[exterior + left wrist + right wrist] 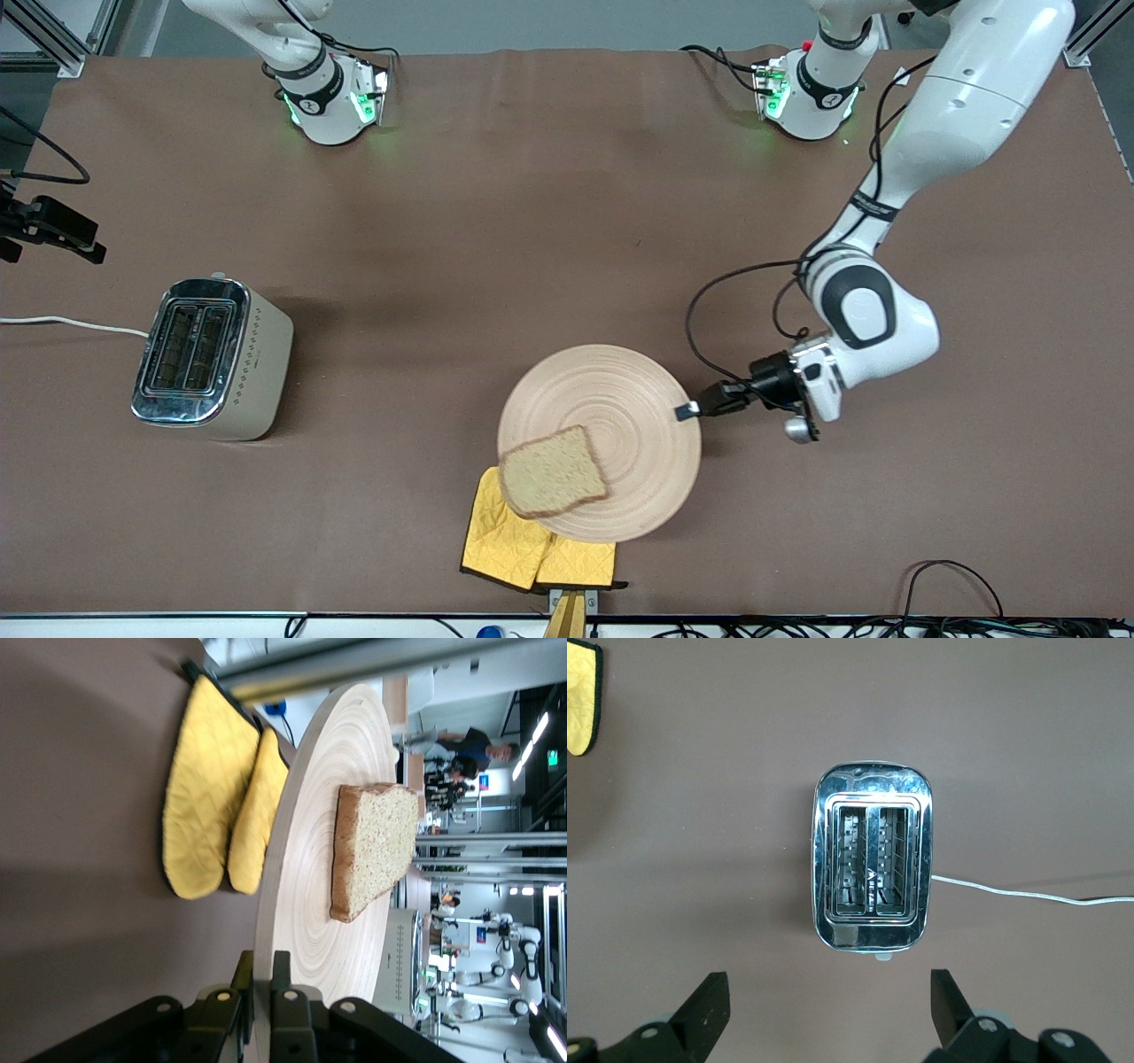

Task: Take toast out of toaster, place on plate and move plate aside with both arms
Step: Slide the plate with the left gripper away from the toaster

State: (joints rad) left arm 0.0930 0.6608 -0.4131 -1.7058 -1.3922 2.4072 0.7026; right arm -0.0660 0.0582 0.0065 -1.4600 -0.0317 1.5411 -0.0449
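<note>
The round light-wood plate lies nearer the front camera than the table's middle. The toast rests flat on the plate's near part. My left gripper is shut on the plate's rim at the left arm's end. In the left wrist view its two fingers clamp the rim, and the plate and toast stretch away from them. My right gripper is open and empty, high over the table beside the toaster. It shows at the front view's edge.
A silver and beige toaster with two empty slots stands toward the right arm's end and also shows in the right wrist view. Its white cable runs off the table. Yellow oven mitts lie partly under the plate's near edge and also show in the left wrist view.
</note>
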